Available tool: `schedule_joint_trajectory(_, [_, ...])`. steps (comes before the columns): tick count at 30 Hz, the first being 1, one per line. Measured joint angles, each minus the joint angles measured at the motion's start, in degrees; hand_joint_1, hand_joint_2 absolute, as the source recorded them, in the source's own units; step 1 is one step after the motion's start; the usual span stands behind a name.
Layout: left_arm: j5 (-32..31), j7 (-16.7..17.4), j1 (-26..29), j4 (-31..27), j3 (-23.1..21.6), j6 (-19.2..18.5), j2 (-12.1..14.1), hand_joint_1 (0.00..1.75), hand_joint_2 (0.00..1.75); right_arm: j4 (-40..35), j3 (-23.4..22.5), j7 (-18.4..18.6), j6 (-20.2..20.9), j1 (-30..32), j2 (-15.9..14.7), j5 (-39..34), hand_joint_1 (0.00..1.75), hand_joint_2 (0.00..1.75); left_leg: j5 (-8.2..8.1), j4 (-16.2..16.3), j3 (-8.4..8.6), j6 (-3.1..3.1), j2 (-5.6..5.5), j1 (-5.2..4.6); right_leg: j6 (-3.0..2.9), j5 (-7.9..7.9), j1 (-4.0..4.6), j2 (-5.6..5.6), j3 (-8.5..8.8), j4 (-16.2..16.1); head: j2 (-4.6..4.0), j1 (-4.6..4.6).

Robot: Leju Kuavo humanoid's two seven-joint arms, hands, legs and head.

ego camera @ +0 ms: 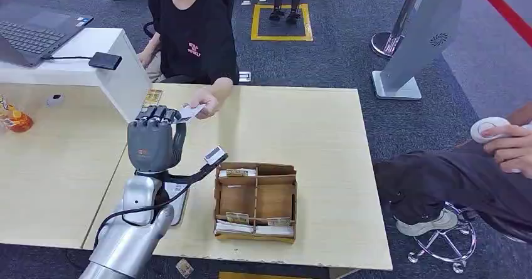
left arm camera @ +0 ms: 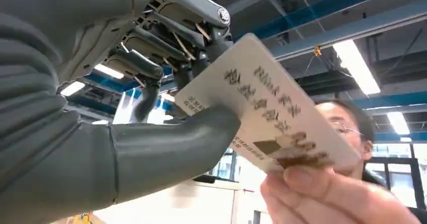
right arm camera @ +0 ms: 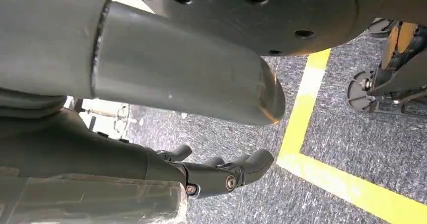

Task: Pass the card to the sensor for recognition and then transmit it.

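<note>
Now your left hand (ego camera: 152, 142) pinches the card (left arm camera: 262, 105) between thumb and fingers (left arm camera: 151, 58) while a person's hand (left arm camera: 322, 196) grips its far end.

The place looked like a robotics lab or test hall set up as a mock service counter. Grey carpet (ego camera: 351, 47) covered the floor, marked with yellow tape (ego camera: 281, 22) boxing the feet of a second robot (ego camera: 285, 3) and a red line (ego camera: 502, 6) at the far right. A pale bench (ego camera: 301, 128) carried a card box (ego camera: 256, 200); beside it a white desk (ego camera: 88, 53) held a laptop (ego camera: 31, 37) and a black reader (ego camera: 105, 61). A grey kiosk (ego camera: 420, 34) stood on the carpet. The left wrist view showed an industrial ceiling with blue beams (left arm camera: 352, 20) and strip lights (left arm camera: 355, 65).
</note>
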Motion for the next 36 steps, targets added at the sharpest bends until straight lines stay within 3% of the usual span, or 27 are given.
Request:
schedule_joint_trajectory(16, [0.0, 0.9, 0.0, 0.0, -2.4, 0.0, 1.5, 1.75, 1.75, 0.0, 0.0, 0.0, 0.0, 0.0, 0.0, 0.0, 0.00, 0.00, 0.00, 0.0, 0.00, 0.00, 0.00, 0.00, 0.00, 0.00, 0.00, 0.00, 0.00, 0.0, 0.00, 0.00])
schedule_joint_trajectory(22, [0.9, -2.0, 1.2, -0.6, -2.5, 0.0, 1.4, 1.75, 1.75, 0.0, 0.0, -0.1, -0.2, 0.0, 0.0, -0.5, 0.00, 0.00, 0.00, 0.0, 0.00, 0.00, 0.00, 0.00, 0.00, 0.00, 0.00, 0.01, 0.00, 0.0, 0.00, 0.00])
schedule_joint_trajectory(30, [1.2, -9.2, 8.6, -11.5, -2.6, 0.0, -0.4, 1.75, 1.75, 0.0, -0.1, 0.0, -0.8, 0.1, 0.0, -2.1, 0.00, 0.00, -0.03, 0.0, -0.01, 0.02, 0.01, -0.01, 0.02, -0.02, -0.01, 0.01, -0.01, 0.0, 0.00, 0.00])
schedule_joint_trajectory(34, [0.4, -9.5, 11.4, -16.5, -3.5, 0.0, -0.5, 1.75, 1.75, 0.0, -0.3, 0.0, -0.8, 0.1, 0.0, -2.6, 0.00, 0.00, -0.03, 0.0, -0.01, 0.02, 0.01, -0.01, 0.03, -0.03, 0.00, 0.01, -0.01, 0.0, 0.00, 0.00])
schedule_joint_trajectory(36, [0.2, -7.4, 11.7, -17.3, -4.4, 0.0, -0.1, 1.75, 1.75, 0.0, -0.5, 0.0, -0.8, 0.1, 0.0, -2.9, 0.00, 0.00, -0.03, 0.0, -0.01, 0.02, 0.00, 0.00, 0.02, -0.03, 0.00, -0.01, -0.01, 0.0, 0.00, 0.00])
